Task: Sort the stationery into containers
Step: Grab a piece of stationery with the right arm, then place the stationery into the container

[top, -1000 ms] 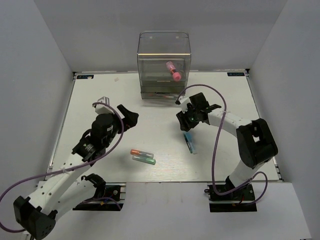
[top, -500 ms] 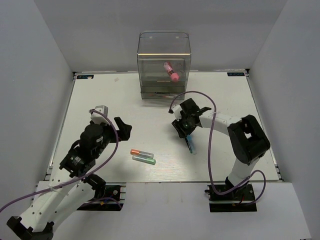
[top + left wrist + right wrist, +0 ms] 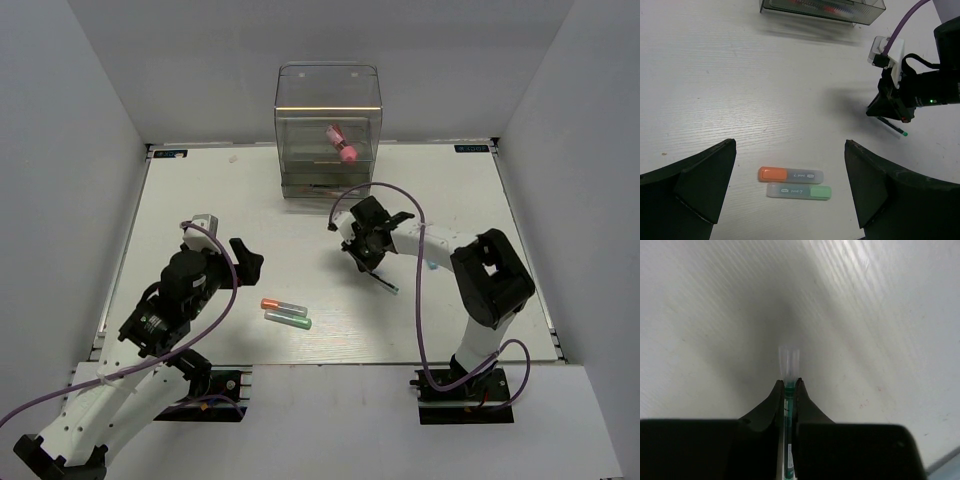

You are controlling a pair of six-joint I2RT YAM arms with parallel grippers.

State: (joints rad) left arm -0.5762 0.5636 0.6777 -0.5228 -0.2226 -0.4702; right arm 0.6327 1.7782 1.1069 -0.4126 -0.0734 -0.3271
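Right pincer (image 3: 788,386) clenched on thin dark pen (image 3: 789,360); left pincer (image 3: 790,145) spread wide over orange-tipped marker (image 3: 790,175)

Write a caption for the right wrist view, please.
Right arm's black fingers pinch a thin teal-cored clear pen over the white table.

Nothing can be read for certain. The orange-tipped marker (image 3: 790,175) and the green-tipped marker (image 3: 799,191) each carry a line of small print along the clear barrel, too fine to make out. Two small blue labels (image 3: 172,153) at the table's far corners are likewise illegible.
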